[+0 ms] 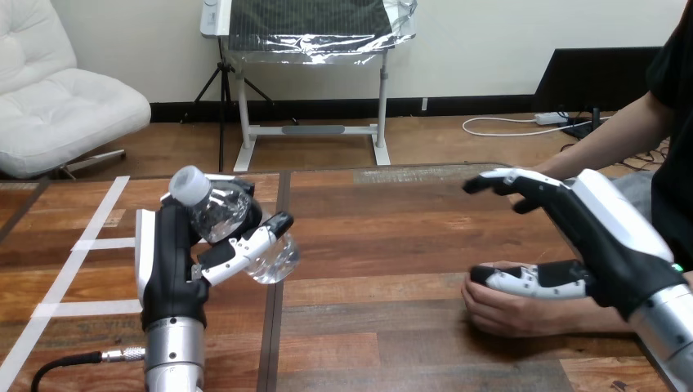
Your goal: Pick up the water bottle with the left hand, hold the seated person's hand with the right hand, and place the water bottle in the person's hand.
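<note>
The left hand (167, 257) clasps the water bottle (219, 211) round its middle; it looks light, crushable and slick. The right hand (596, 233) hangs open, thumb in the air above the person's hand (498, 312).

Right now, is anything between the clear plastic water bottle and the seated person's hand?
Nothing lies on the wooden table between the clear plastic water bottle in the left hand and the person's hand, but the right hand has its thumb over it.
</note>
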`<action>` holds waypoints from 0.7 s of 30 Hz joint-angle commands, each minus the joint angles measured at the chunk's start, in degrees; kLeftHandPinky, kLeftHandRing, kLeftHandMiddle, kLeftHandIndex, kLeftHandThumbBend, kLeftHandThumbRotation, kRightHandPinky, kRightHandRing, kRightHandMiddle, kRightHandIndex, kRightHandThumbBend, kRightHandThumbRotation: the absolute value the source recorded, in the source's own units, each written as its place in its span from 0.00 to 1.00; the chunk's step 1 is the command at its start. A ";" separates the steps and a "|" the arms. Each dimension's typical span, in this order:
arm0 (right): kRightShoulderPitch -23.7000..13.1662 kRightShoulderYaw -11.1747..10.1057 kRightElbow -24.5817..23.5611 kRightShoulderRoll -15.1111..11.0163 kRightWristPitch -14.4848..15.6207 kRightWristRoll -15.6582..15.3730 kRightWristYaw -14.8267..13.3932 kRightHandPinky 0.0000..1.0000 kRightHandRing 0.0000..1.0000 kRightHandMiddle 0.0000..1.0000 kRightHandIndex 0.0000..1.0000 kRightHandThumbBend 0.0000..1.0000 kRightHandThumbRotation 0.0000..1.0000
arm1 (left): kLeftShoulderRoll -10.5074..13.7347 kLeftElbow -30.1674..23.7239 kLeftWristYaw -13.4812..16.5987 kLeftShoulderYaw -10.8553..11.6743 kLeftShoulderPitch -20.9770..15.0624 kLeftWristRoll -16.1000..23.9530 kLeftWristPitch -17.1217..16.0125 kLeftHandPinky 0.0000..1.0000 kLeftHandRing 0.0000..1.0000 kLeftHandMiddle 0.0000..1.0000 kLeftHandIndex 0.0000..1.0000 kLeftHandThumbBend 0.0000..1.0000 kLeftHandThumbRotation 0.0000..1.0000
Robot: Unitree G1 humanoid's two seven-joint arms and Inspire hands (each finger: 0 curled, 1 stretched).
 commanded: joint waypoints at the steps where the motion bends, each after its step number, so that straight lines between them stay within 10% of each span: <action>1: -8.95 -4.55 1.82 -7.15 2.43 1.46 3.72 0.75 0.86 0.88 0.79 0.76 0.00 | -1.44 -14.59 -1.99 -1.51 -2.89 -1.35 -0.32 0.43 0.41 0.43 0.48 0.64 0.00; 21: -14.11 -1.78 8.82 -17.15 8.66 -2.05 12.86 0.74 0.88 0.91 0.84 0.83 0.11 | -3.14 -19.40 -5.43 -1.74 0.53 -2.85 0.86 0.44 0.42 0.44 0.49 0.63 0.00</action>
